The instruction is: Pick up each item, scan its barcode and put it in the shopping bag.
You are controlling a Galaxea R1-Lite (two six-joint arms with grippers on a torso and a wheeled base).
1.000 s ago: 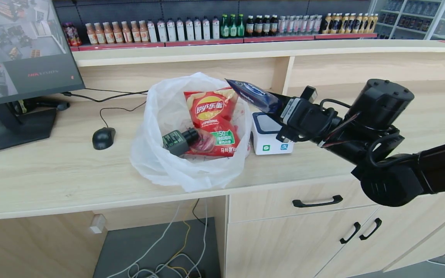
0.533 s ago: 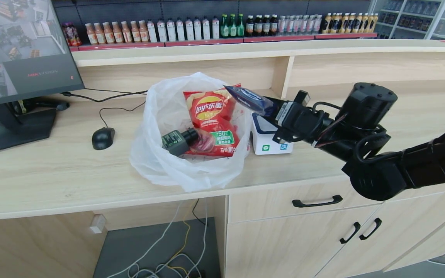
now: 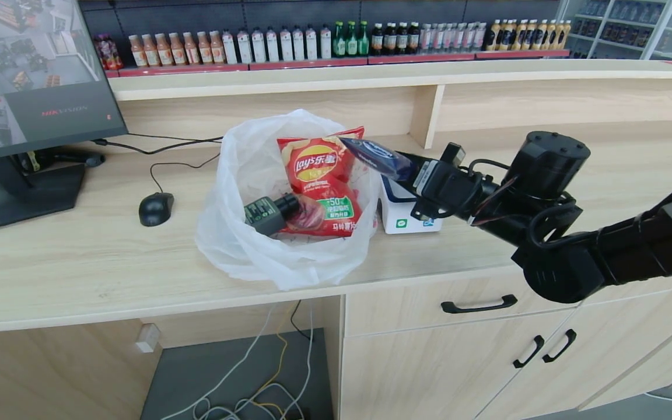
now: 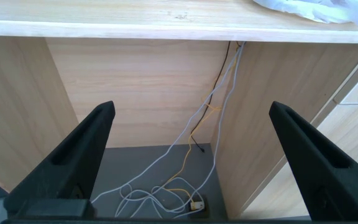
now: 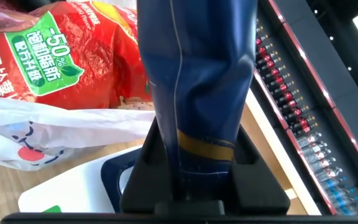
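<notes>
Thin, translucent white plastic shopping bag point(image 3: 237, 245), crinkled, with a soft sheen. Pale wood-grain counter point(image 3: 79, 256), smooth and matt. Red chip packet point(image 3: 319, 175) of glossy printed film. Dark blue pouch point(image 5: 197, 74) of smooth, shiny film, lightly creased. Scanner point(image 3: 394, 210) of smooth white plastic.

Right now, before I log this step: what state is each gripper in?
Left gripper: open, holding nothing.
Right gripper: shut on the blue packet.
</notes>
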